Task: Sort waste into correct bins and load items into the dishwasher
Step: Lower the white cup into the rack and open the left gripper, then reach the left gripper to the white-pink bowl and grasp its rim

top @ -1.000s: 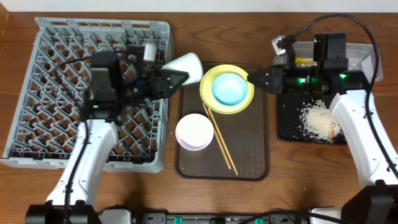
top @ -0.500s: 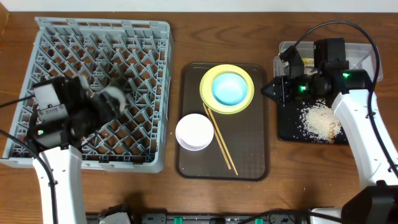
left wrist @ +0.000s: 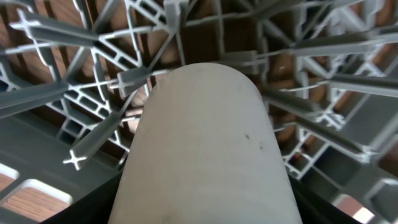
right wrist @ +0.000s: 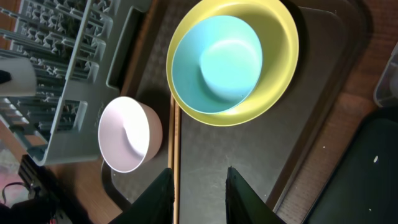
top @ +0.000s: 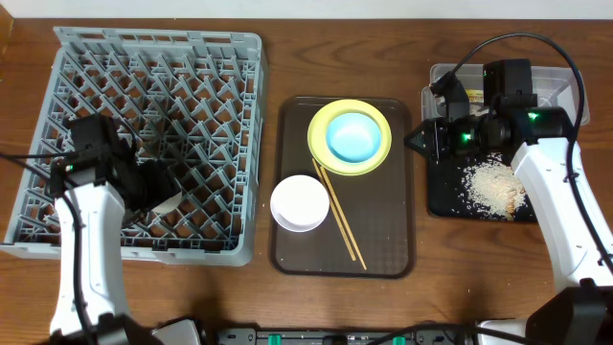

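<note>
**Left claw holds a cup down in the rack; right claw hangs empty by the plate**

Your biggest piece is the grey dish rack (top: 158, 38), which fills the left of the table. Your left gripper (top: 158, 192) sits over its near half. The claw is clamped on a white cup (left wrist: 205, 155). On your left wrist camera the cup's rounded side fills most of the view, with the rack's pegs and lattice close behind it. You cannot tell from either view whether the cup already touches the pegs.

In the middle of the table you have the dark brown serving tray (top: 383, 230). To its right lies the flat black tray (top: 445, 187), and behind that stands the clear tub (top: 560, 81), partly hidden by your right arm.

On the serving tray, the yellow plate (top: 316, 144) sits at the far end with the light blue bowl (top: 351, 136) resting inside it. The pinkish-white bowl (top: 300, 202) stands upright just in front of the plate, toward the rack. The two chopsticks (top: 340, 216) lie side by side, running from the plate's near rim toward the tray's near right corner.

Your right gripper (right wrist: 198, 180) hangs at the serving tray's right edge, beside the plate. Its fingers stand a little apart with nothing between them.

The white rice grains (top: 490, 182) lie in a heap on the black tray.
</note>
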{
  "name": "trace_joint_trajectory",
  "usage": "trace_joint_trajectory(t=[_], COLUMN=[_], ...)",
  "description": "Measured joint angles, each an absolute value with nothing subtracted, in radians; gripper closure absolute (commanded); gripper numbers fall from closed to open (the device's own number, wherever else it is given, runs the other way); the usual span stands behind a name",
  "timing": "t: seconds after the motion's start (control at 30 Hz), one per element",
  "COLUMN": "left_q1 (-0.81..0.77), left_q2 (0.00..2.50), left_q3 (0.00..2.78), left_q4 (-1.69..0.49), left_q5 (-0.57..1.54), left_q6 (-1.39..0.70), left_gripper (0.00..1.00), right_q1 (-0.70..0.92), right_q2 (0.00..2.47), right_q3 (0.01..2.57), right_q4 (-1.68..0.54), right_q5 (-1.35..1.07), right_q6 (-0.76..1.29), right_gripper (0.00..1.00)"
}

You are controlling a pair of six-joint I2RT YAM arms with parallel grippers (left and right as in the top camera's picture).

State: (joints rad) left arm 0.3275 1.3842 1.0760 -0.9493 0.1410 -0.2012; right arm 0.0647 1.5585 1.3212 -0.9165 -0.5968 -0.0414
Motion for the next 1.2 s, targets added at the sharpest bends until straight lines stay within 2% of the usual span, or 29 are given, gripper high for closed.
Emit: trace_joint_trajectory(t=[0.13, 0.17, 0.23, 0.3, 0.5, 0.57, 0.63, 0.7, 0.77, 0.83, 1.07, 1.2], left_q1=[0.327, 0.327, 0.327, 0.327, 0.327, 0.325, 0.317, 0.284, 0.224, 0.139, -0.214, -0.392], left_q2=[1.438, 1.451, 1.473, 1.488, 1.482, 1.458, 1.425, 1.372, 1.322, 1.285, 1.296, 1.372], left_q3=[1.076, 1.076, 1.076, 1.076, 1.076, 1.079, 1.089, 1.111, 1.131, 1.143, 1.151, 1.151], left_q4=[-0.950, -0.950, -0.950, -0.950, -0.939, -0.940, -0.940, -0.937, -0.924, -0.902, -0.825, -0.784], left_q5=[0.131, 0.130, 0.128, 0.128, 0.128, 0.130, 0.138, 0.154, 0.163, 0.171, 0.184, 0.185], left_q6=[-0.201, -0.201, -0.200, -0.197, -0.186, -0.185, -0.185, -0.186, -0.186, -0.186, -0.215, -0.231], left_gripper=[0.33, 0.29, 0.14, 0.09, 0.04, 0.02, 0.01, 0.00, 0.00, 0.01, 0.02, 0.02], right_q1=[0.065, 0.065, 0.065, 0.065, 0.065, 0.065, 0.064, 0.060, 0.058, 0.052, 0.043, 0.041], right_q2=[1.559, 1.559, 1.559, 1.559, 1.551, 1.534, 1.504, 1.471, 1.435, 1.398, 1.345, 1.345], right_q3=[1.321, 1.321, 1.322, 1.322, 1.322, 1.322, 1.322, 1.322, 1.322, 1.323, 1.327, 1.327], right_q4=[-0.919, -0.920, -0.921, -0.922, -0.926, -0.937, -0.950, -0.958, -0.971, -0.981, -0.986, -1.011], right_q5=[-0.596, -0.595, -0.594, -0.594, -0.567, -0.528, -0.480, -0.453, -0.433, -0.421, -0.363, -0.238], right_q6=[-0.042, -0.042, -0.041, -0.042, -0.043, -0.046, -0.049, -0.055, -0.059, -0.061, -0.053, 0.017], right_gripper=[0.74, 0.74, 0.73, 0.71, 0.67, 0.57, 0.43, 0.34, 0.21, 0.01, 0.01, 0.01])
